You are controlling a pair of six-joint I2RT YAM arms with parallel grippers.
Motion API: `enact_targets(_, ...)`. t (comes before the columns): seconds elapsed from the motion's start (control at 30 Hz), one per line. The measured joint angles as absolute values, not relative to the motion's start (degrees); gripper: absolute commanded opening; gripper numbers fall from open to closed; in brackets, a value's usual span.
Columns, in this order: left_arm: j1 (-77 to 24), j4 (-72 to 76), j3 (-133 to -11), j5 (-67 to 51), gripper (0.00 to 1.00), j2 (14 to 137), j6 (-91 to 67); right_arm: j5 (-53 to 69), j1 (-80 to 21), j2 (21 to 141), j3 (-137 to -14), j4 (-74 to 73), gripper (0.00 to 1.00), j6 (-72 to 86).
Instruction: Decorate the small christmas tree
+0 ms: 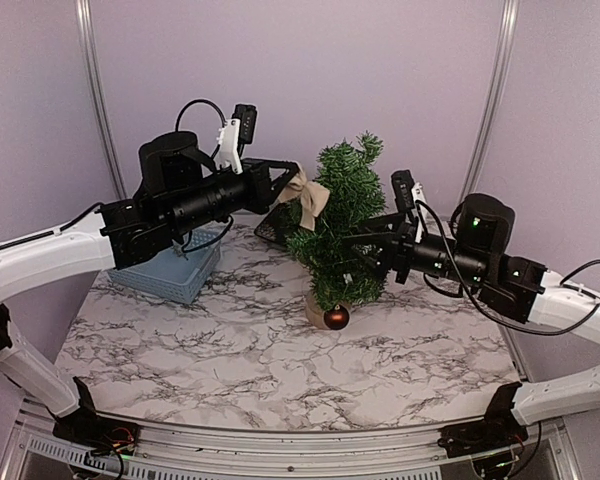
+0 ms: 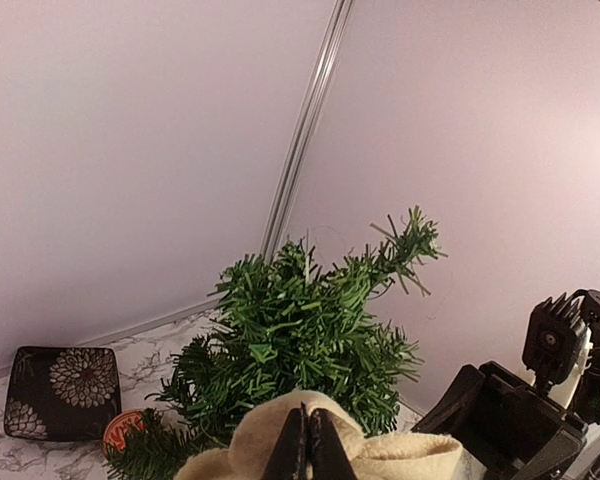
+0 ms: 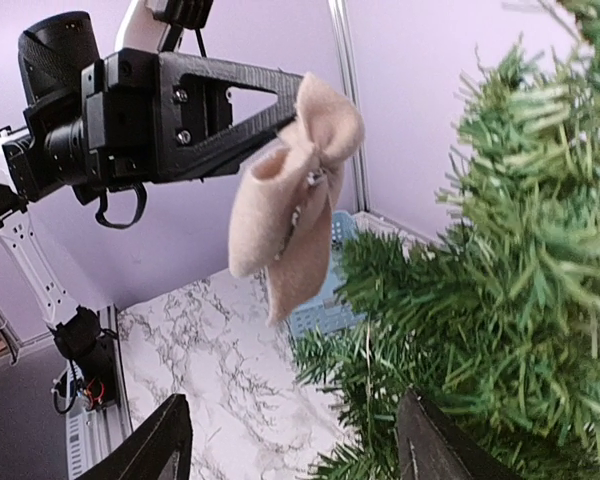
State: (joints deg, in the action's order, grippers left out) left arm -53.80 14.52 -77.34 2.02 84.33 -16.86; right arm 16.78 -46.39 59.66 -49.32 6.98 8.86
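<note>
The small christmas tree (image 1: pixel 342 225) stands mid-table on a tan stump, with a dark red bauble (image 1: pixel 336 317) hanging low at its front. My left gripper (image 1: pixel 292 185) is shut on a beige fabric bow (image 1: pixel 308 199) and holds it just left of the tree's upper branches. In the left wrist view the bow (image 2: pixel 380 455) wraps the shut fingertips (image 2: pixel 325 445), with the tree (image 2: pixel 300 340) right behind. My right gripper (image 1: pixel 365 250) is open around the tree's lower right branches; its view shows the bow (image 3: pixel 295 195) and the tree (image 3: pixel 500 300).
A light blue basket (image 1: pixel 170 270) sits at the back left under the left arm. A dark square dish with flower prints (image 1: pixel 275 228) lies behind the tree, also in the left wrist view (image 2: pixel 60 390). An orange ornament (image 2: pixel 123 430) lies beside it.
</note>
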Motion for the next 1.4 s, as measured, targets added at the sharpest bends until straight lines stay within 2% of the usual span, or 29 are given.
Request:
enact_targets(0.27, -53.8, 15.42, -84.36, 2.02, 0.0, 89.73, -14.52, 12.62, -47.09, 64.73, -54.87, 12.23, 0.68, 8.99)
enact_targets(0.43, -53.8, 16.08, -85.32, 1.98, 0.0, 92.66, -14.37, 8.14, -47.11, 66.46, -55.92, 13.41, 0.59, 9.02)
enact_targets(0.6, -53.47, 16.36, -85.36, 1.74, 0.0, 94.39, -14.81, 4.29, -47.13, 68.01, -56.49, 13.39, 0.41, 9.02)
enact_targets(0.67, -53.19, 16.43, -85.36, 1.48, 0.0, 94.65, -15.25, 2.42, -47.16, 68.45, -56.49, 13.23, 0.4, 8.99)
enact_targets(0.77, -52.42, 16.56, -85.36, 1.3, 0.0, 94.7, -15.99, -0.16, -47.2, 69.21, -56.66, 12.97, 0.47, 8.97)
enact_targets(0.87, -51.9, 16.75, -85.34, 1.02, 0.0, 94.76, -16.49, -1.28, -47.24, 70.28, -57.87, 12.8, 0.48, 9.02)
enact_targets(1.1, -51.42, 17.21, -85.23, -0.6, 0.0, 95.59, -17.45, -2.11, -47.27, 71.61, -59.13, 12.75, 0.46, 9.02)
enact_targets(1.23, -51.42, 17.47, -84.71, -1.56, 0.0, 95.83, -17.87, -2.13, -47.27, 71.83, -59.16, 12.4, 0.38, 8.95)
enact_targets(1.4, -51.42, 17.69, -83.59, -1.89, 0.0, 95.85, -18.65, -3.36, -47.31, 71.83, -59.16, 11.73, 0.37, 8.99)
